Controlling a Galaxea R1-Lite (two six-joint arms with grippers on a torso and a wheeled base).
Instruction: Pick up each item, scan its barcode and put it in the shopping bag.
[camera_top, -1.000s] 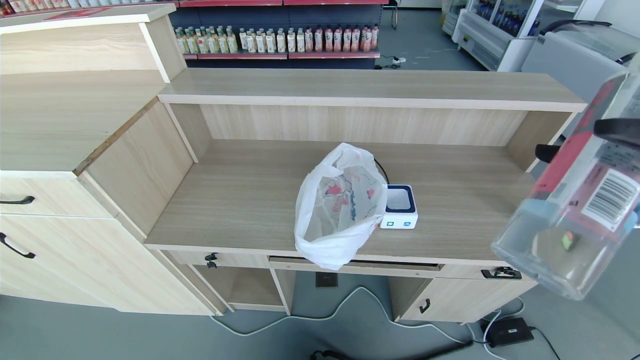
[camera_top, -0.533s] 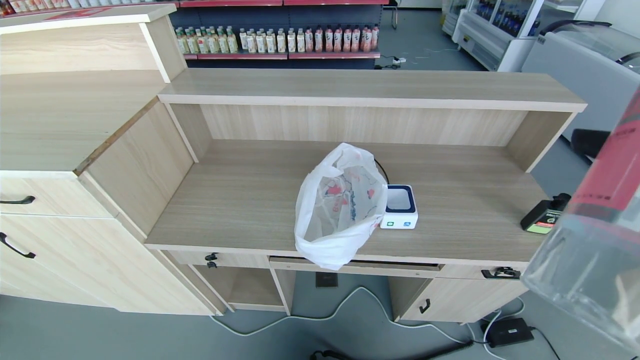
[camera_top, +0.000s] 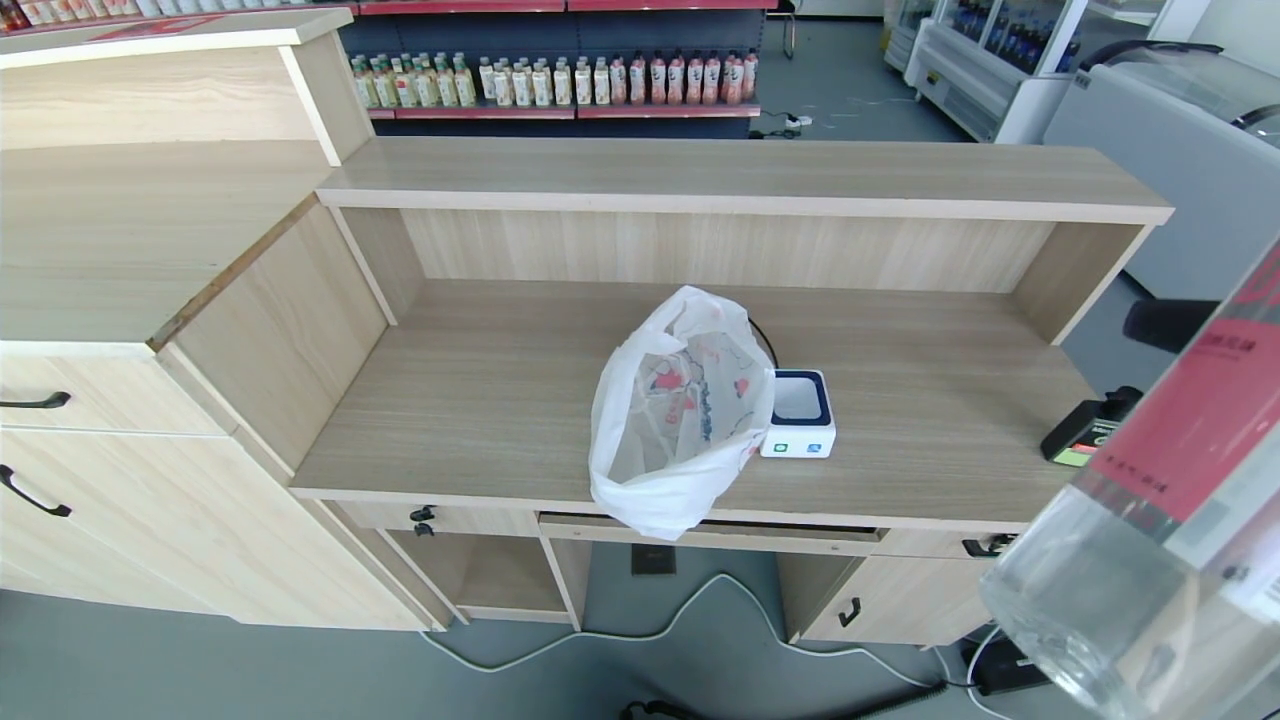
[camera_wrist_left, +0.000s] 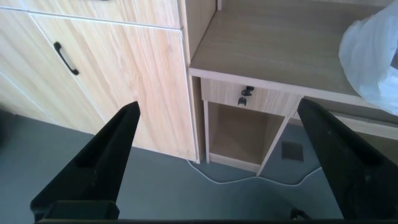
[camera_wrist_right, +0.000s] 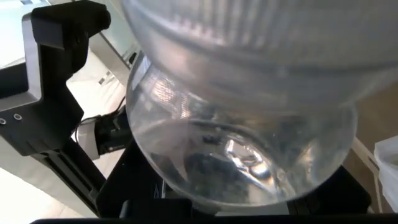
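Shop aisle; light wooden worktop (camera_top: 480, 400): one white plastic shopping bag (camera_top: 680, 420), one white square scanner (camera_top: 800, 418), one clear red-labelled bottle (camera_top: 1170, 530) clamped in right gripper (camera_wrist_right: 236, 186); left gripper (camera_wrist_left: 217, 106) apart.

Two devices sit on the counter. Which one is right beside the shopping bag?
The white box with the dark blue rim, on the right side of the shopping bag. The black handheld device lies apart, at the right end of the counter.
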